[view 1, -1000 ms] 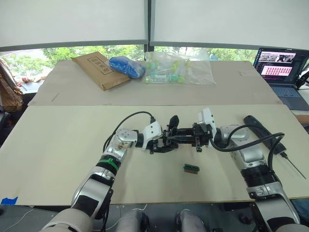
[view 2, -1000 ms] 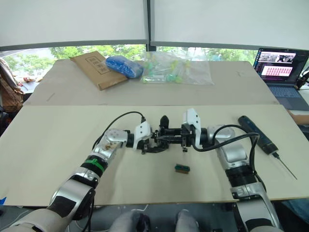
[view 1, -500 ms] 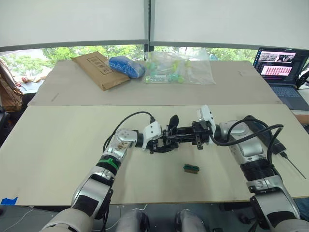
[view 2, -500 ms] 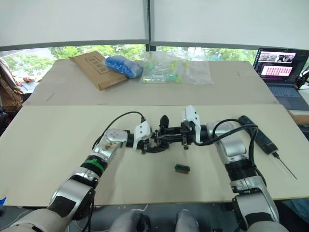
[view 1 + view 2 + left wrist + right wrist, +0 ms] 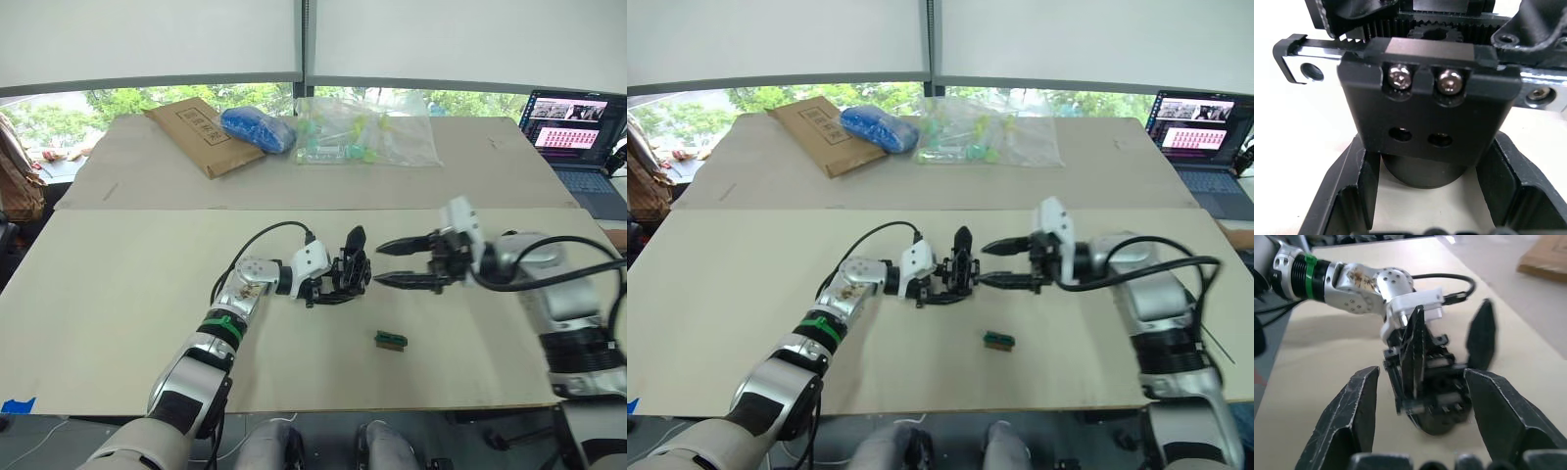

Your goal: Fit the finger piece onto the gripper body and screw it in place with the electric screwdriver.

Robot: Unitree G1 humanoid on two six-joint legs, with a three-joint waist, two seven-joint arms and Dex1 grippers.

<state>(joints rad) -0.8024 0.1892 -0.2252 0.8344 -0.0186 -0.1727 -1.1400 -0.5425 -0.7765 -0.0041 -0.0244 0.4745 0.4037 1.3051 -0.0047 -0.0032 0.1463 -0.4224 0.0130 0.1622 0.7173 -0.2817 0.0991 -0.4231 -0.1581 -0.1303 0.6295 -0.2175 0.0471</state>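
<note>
The left gripper (image 5: 338, 284), near the centre of the head view, is closed around the round base of the gripper body (image 5: 351, 271); in the left wrist view its two fingers (image 5: 1352, 191) flank the cylindrical base on both sides, with the body's block face, two screws and toothed rack directly above. The gripper body stands on the light tabletop (image 5: 118, 294) at mid-frame, its pointed black finger upright. The right gripper (image 5: 394, 262) sits just right of the gripper body, apart from it, with its two fingers spread wide, one above the other in the head view, and nothing between them. In the right wrist view the fingers (image 5: 1356, 411) frame the gripper body (image 5: 1425, 382) without touching it. The second tapered black piece seen there on the body is probably the finger piece (image 5: 1480, 335), though the blur prevents confirmation. A small green block (image 5: 389, 340) lies on the tabletop below and slightly right of the gripper body, well apart from both grippers. At the upper part of the frame, a brown cardboard envelope (image 5: 196, 137), a blue bundle (image 5: 257, 130) and a clear plastic bag (image 5: 362, 137) rest on a second board. A laptop (image 5: 578, 127) occupies the upper right corner.
</note>
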